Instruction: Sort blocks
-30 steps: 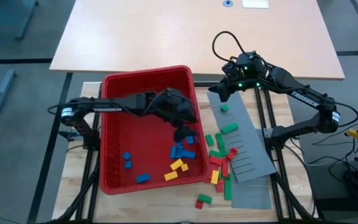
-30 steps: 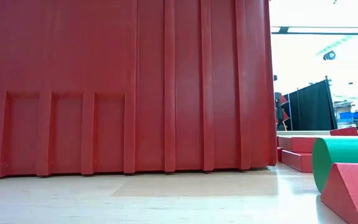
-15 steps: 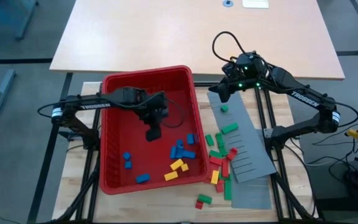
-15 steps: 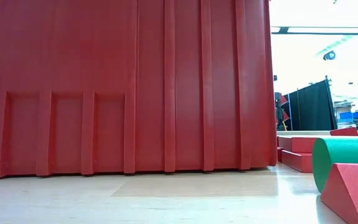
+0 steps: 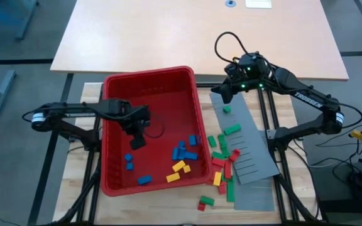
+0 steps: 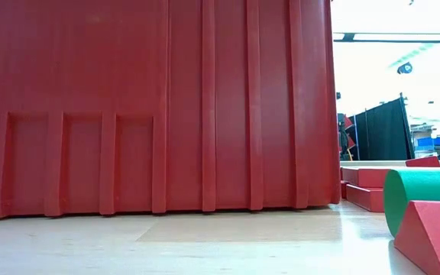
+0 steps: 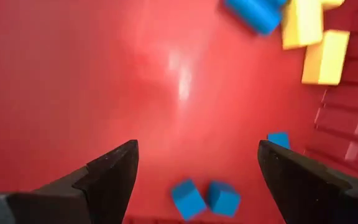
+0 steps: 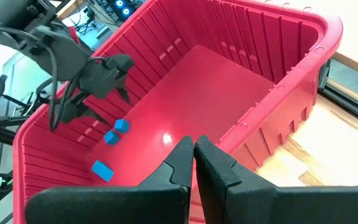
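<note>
High view: you have the left gripper [image 5: 137, 140] inside the big red plastic bin [image 5: 115, 85], over the bin's left half, just beside two small blue bricks [image 5: 129, 161] on the bin floor. In the left wrist view its fingers [image 7: 114, 171] stand spread wide with nothing between them, the bare red floor showing in the gap and those two blue bricks [image 7: 205, 198] below. More blue and yellow bricks [image 5: 182, 160] lie in the bin's right half. Red, green and yellow bricks [image 5: 222, 157] lie scattered on the wooden table, between the bin and the flat grey slotted panel [image 5: 254, 160]. Your right gripper [image 5: 222, 94] waits past the bin's far right corner; in the right wrist view its fingers [image 8: 180, 158] are pressed together, empty.
</note>
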Tool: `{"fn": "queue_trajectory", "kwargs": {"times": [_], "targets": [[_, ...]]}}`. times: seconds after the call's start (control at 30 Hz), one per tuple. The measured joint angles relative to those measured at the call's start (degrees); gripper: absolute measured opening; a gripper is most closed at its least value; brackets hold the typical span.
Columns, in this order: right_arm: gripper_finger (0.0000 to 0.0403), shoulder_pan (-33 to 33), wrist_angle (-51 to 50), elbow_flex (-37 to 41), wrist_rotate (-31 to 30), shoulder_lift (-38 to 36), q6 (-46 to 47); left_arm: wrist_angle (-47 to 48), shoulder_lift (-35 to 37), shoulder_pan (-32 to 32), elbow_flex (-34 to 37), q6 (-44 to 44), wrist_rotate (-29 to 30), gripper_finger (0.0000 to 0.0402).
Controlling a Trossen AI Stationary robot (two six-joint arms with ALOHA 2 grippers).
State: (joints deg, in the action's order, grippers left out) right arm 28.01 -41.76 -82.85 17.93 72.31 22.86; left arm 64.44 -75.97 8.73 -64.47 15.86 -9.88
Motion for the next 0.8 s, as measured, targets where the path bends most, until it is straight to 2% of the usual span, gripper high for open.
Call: {"fn": "queue_trajectory", "kwargs": {"times": [0.17,0.3,0.53,0.8], "targets": [[0.0000,0.0,0.0,0.0,0.0,0.0,-0.3,0.0,6.2,0.0,8.4,5.4,-3.1,0.0313],[0.0000,0.0,0.1,0.0,0.0,0.0,-0.4,0.5,8.4,-0.3,12.9,8.0,-6.4,0.0313],[0.0000,0.0,0.1,0.0,0.0,0.0,-0.4,0.7,7.3,-2.4,18.1,8.3,-8.8,0.0313],[0.0000,0.0,0.1,0.0,0.0,0.0,-0.4,1.4,3.9,-4.7,20.5,7.4,-10.4,0.0313]]}}
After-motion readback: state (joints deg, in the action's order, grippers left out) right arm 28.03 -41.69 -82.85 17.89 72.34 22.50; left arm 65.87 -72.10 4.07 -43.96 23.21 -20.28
